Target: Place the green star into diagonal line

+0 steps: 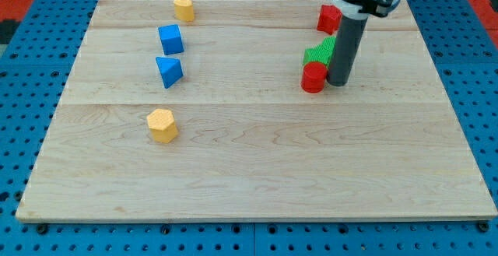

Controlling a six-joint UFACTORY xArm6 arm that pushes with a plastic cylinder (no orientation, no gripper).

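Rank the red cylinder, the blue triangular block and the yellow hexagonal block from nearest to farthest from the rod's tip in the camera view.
1. Red cylinder, just at the view's left of my tip.
2. Blue triangular block, far left.
3. Yellow hexagonal block, lower left.

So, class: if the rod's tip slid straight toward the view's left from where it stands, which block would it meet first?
Most likely the red cylinder, which sits right beside my tip on that side; the green star lies slightly further up, though depth is hard to judge.
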